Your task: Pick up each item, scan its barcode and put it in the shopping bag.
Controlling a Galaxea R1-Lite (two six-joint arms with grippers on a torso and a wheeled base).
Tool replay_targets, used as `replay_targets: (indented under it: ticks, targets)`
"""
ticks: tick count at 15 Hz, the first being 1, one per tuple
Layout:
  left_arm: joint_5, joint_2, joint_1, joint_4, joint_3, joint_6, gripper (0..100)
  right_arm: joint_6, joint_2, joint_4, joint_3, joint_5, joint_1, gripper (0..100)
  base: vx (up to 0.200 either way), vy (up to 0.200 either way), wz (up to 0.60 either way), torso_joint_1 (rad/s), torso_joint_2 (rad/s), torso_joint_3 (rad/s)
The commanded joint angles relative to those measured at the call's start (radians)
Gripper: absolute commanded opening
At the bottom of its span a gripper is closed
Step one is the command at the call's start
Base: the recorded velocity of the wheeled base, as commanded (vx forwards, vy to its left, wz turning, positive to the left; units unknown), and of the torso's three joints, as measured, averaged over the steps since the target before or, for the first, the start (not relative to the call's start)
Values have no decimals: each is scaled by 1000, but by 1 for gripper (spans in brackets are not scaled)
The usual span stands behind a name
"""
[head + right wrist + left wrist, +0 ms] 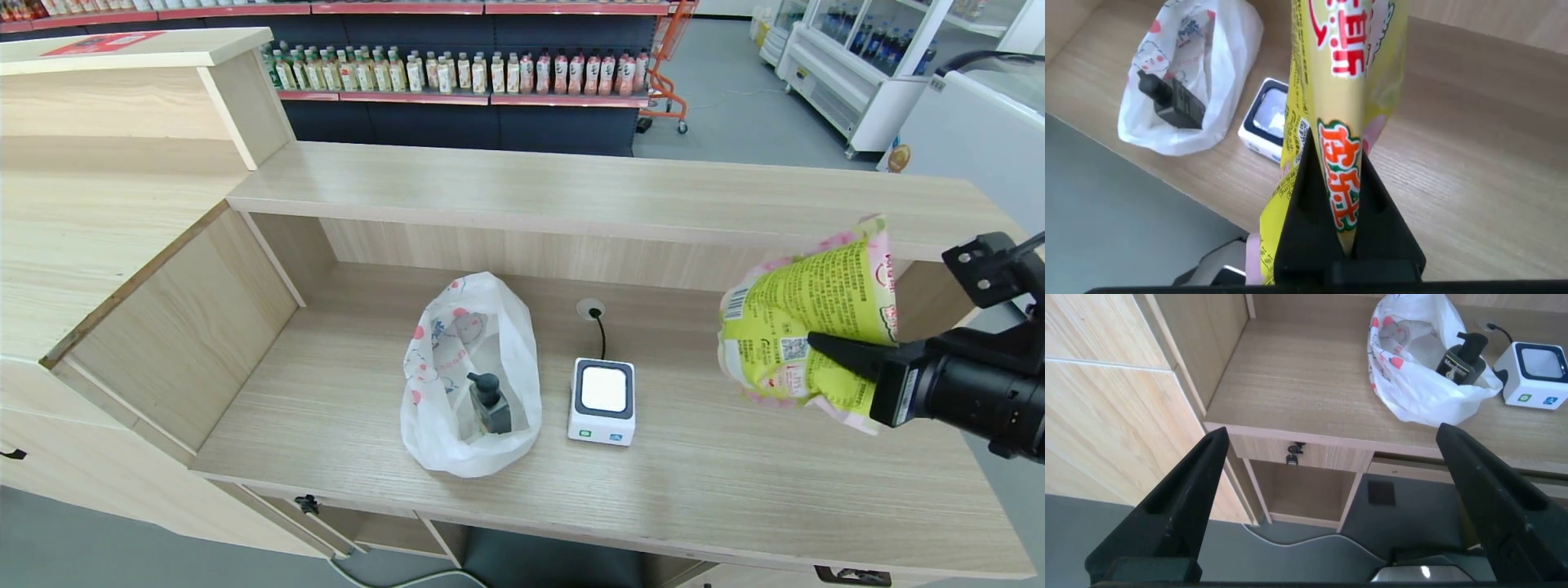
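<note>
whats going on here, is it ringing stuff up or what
Looks like a checkout run. The right claw is shut on a yellow-green snack bag, holding it in the air to the right of the white scanner on the wooden counter. Left of the scanner sits the shopping bag, with a dark pump bottle inside. The left claw is open and empty, out in front of the counter.
</note>
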Motion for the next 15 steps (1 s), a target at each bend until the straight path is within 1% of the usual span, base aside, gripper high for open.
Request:
replay_targets:
  ticks: [1,4,7,9,12,15]
  targets:
    - [0,0,0,0,0,0,100,8,7,2,-5,1,3,0,0,0,0,0,0,0]
    - [0,1,0,0,0,0,100,14,-1,1,21,27,8,0,0,0,0,0,0,0]
    - [0,0,0,0,0,6,100,17,-6,-2,18,30,8,0,0,0,0,0,0,0]
    - [0,0,0,0,0,3,100,34,-7,-5,15,30,6,0,0,0,0,0,0,0]
    - [0,0,0,0,0,4,100,68,-4,-2,-11,41,6,0,0,200,0,-2,-4,9]
    - [2,0,0,0,0,6,100,97,25,2,-46,125,6,0,0,200,0,19,7,-4]
